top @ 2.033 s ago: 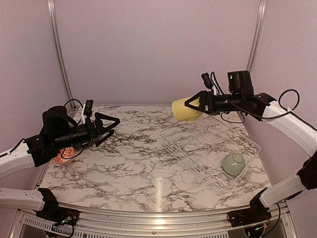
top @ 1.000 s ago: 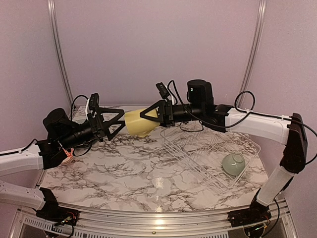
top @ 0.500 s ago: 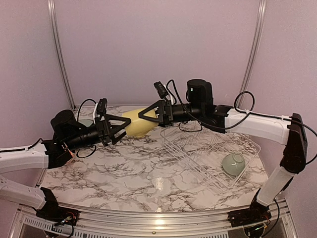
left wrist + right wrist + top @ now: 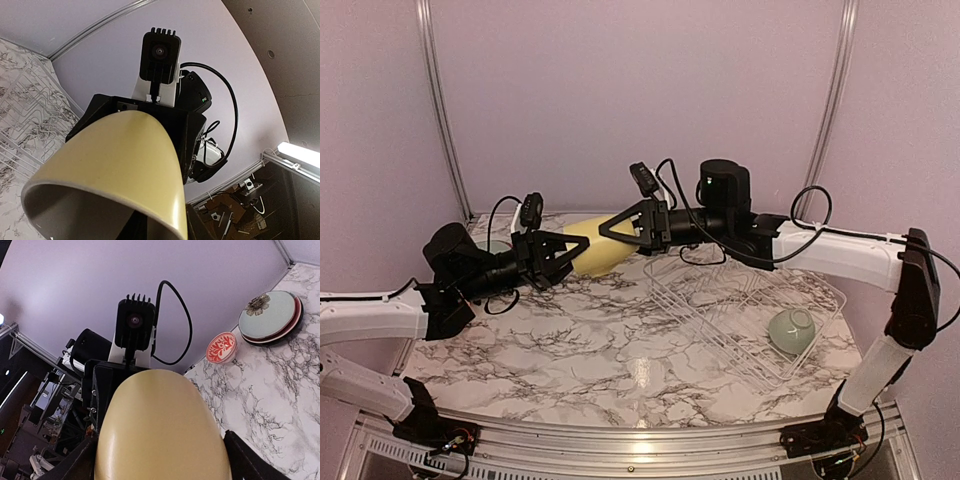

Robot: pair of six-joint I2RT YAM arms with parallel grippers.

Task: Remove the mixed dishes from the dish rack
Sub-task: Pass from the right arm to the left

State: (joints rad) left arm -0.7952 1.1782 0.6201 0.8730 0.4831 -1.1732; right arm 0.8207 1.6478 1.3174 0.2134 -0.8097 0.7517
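The yellow mug [image 4: 598,245] hangs in the air above the table's back middle, lying sideways between both arms. My right gripper [image 4: 622,228] holds its base end, with the fingers [image 4: 244,456] on either side of the body [image 4: 160,430]. My left gripper [image 4: 566,256] has come in from the left and grips the mug's rim [image 4: 115,165], with one finger inside the mouth and one outside. The white wire dish rack [image 4: 740,300] sits at the right and holds a pale green bowl [image 4: 791,330] upside down.
A stack of plates [image 4: 270,317] with a pale green one on top lies at the back left of the marble table [image 4: 590,340]. The small white-and-red patterned bowl [image 4: 221,347] stands beside it. The left arm hides much of both in the top view.
The right arm carried the mug left from above the rack and stopped. The left arm reached right to meet it, and its jaws went from wide open to shut on the rim.
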